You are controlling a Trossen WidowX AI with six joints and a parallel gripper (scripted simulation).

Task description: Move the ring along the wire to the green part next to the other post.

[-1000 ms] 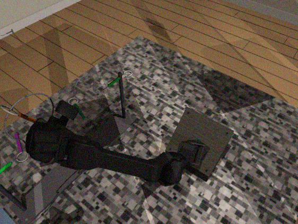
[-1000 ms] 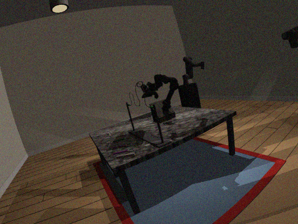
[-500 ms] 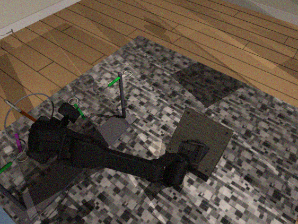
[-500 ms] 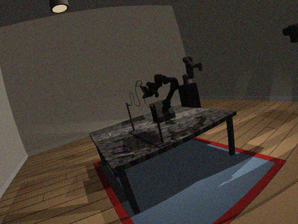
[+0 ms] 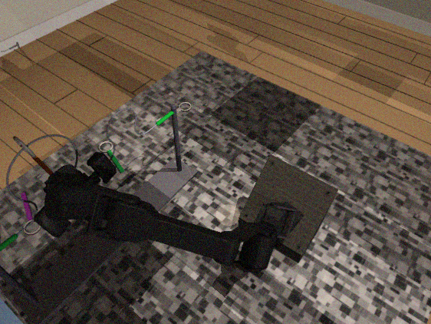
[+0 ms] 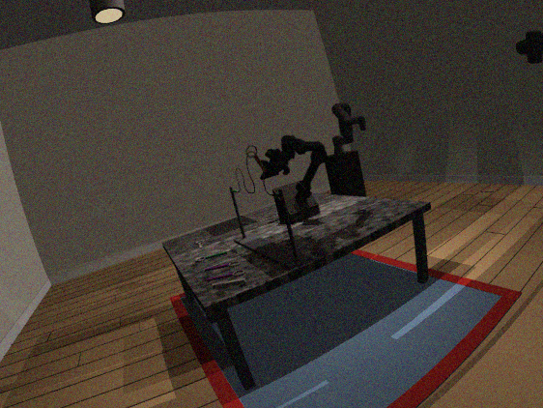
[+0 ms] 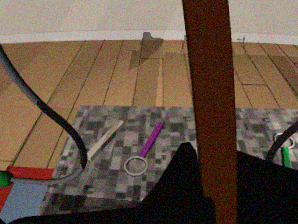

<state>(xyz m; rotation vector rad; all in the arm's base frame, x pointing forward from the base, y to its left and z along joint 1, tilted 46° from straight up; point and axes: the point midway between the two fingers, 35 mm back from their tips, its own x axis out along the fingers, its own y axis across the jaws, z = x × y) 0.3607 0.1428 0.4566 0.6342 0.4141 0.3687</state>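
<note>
The orange handle [image 5: 43, 165] [image 6: 259, 163] [image 7: 214, 100] looks dark brown-orange and slants up from my gripper [image 5: 52, 175] [image 6: 264, 170] [image 7: 194, 151], which is shut on it. Its ring [image 5: 20, 142] is seen nearly edge-on, near the top of the grey wire's tall arch [image 5: 54, 135] [image 7: 37, 105]. The ring is out of the wrist view; a gap between ring and wire cannot be told. One green part [image 5: 165, 118] meets the far post [image 5: 176, 142]. The other green part [image 5: 8, 242] [image 7: 4, 178] is at lower left; its post [image 6: 291, 227] shows in the exterior view.
On the table lie loose ringed sticks: a green one [image 5: 116, 160] [image 7: 286, 156], a purple one [image 5: 27, 207] [image 7: 151, 140] and a pale stick [image 7: 106, 140]. The wire's dip and lower bends are partly hidden by my arm. Another arm [image 6: 344, 123] stands behind the table.
</note>
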